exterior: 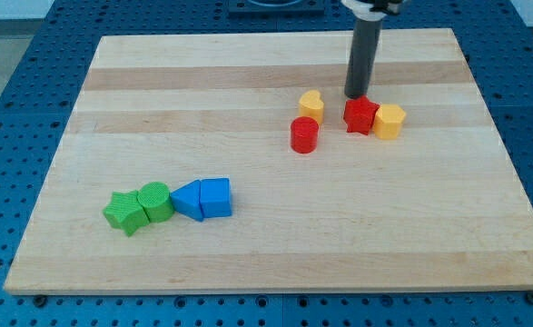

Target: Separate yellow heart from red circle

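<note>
The yellow heart (311, 105) stands right of the board's middle, near the view's top. The red circle (304, 135) stands just below it, touching or nearly touching it. My tip (354, 94) is down on the board to the right of the yellow heart, a short gap away, and just above the red star (360, 115).
A yellow hexagon (389, 121) touches the red star's right side. At the lower left stand a green star (125, 212), a green circle (155, 201), a blue triangle (187, 199) and a blue block (216, 197) in a row. The wooden board (266, 254) lies on a blue perforated table.
</note>
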